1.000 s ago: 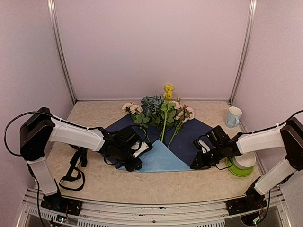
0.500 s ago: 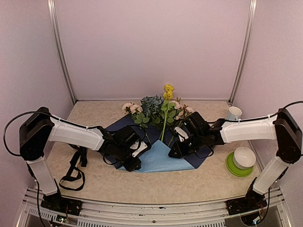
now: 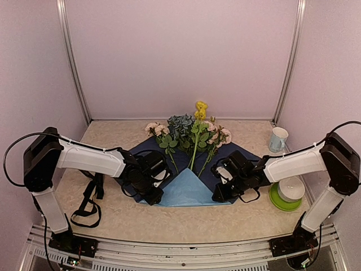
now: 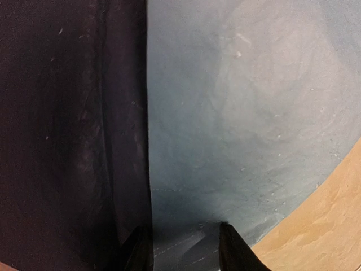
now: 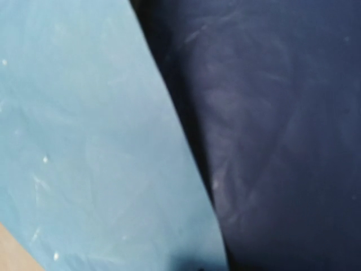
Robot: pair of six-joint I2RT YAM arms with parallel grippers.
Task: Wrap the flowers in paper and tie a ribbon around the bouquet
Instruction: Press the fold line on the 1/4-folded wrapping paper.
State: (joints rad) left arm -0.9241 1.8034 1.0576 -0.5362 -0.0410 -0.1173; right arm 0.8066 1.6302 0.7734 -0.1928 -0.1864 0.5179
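Two end effectors (image 3: 153, 195) (image 3: 218, 195), seemingly on paper (image 3: 186, 189)

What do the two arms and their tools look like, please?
The left arm and right arm have white tubular links between chunky black joints. The left tool and right tool are black. Thin black cables loop from each shoulder.

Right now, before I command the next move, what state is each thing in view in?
paper: spread flat, dark face up, near corner folded over, showing light blue.
flowers: lying loose on the paper, not wrapped.
ribbon: slack on the table left of the paper, untied.
left gripper: open, low over the fold's edge.
right gripper: at the paper's near right edge; opening unclear.
mug: upright.
bowl: upright on the green plate.
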